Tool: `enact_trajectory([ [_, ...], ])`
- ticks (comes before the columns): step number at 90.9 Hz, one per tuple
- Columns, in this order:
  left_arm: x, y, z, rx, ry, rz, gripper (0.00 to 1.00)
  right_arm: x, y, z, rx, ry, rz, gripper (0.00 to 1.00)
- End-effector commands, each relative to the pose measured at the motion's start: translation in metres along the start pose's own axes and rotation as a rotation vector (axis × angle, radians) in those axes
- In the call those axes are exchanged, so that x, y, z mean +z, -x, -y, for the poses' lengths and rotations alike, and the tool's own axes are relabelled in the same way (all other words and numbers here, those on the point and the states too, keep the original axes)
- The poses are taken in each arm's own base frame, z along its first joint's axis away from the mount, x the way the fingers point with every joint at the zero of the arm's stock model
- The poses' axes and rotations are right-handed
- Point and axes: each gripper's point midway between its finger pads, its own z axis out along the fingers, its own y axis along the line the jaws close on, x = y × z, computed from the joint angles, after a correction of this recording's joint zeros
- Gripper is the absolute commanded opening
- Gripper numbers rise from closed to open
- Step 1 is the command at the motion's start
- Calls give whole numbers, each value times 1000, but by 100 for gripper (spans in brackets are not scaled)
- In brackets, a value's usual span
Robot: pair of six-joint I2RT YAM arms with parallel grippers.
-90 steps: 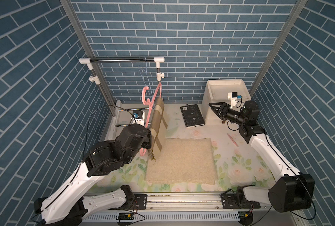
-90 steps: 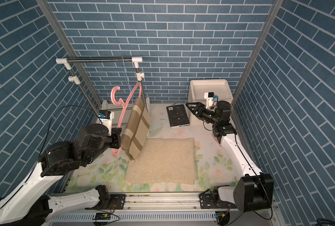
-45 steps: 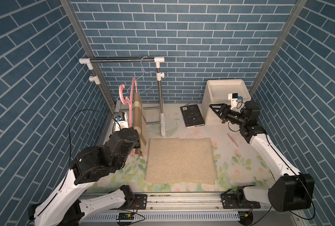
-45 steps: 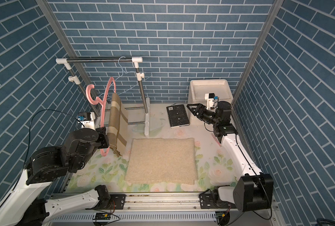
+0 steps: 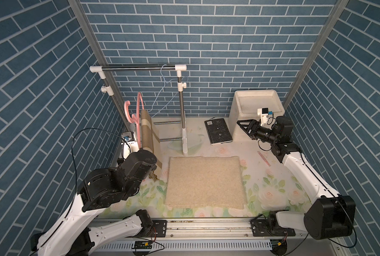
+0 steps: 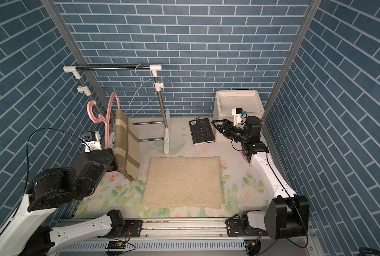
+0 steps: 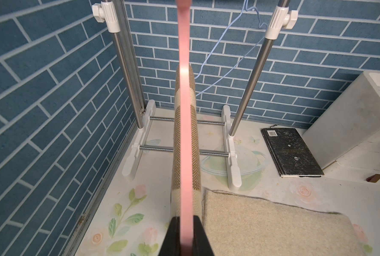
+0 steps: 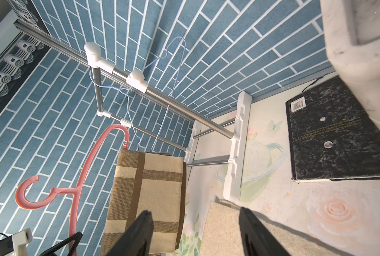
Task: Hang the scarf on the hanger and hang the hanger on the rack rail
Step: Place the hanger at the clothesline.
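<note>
Light: bright, even | shadows: soft | wrist-view hanger (image 7: pixel 185 133): blurred

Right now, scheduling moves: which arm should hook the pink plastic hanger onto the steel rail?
Likely left: left claw grips that hanger carrying the tan plaid scarf; right claw is open, empty.

The hanger (image 6: pixel 107 133) and scarf (image 6: pixel 125 141) have swung leftward.

Top cams high, facing down; wrist cams share rack (image 7: pixel 250 88).
</note>
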Motion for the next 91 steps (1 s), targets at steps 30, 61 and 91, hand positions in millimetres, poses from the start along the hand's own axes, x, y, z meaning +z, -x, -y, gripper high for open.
enact_trajectory([
  [30, 42, 13, 7, 18, 69, -33, 0, 1, -8, 12, -23, -6, -21, 67],
  [61, 73, 16, -34, 46, 209, -61, 0, 2, -11, 17, -19, -11, -26, 67],
  [91, 91, 55, -26, 159, 60, 16, 0, 6, -13, 19, -23, 5, -38, 67],
])
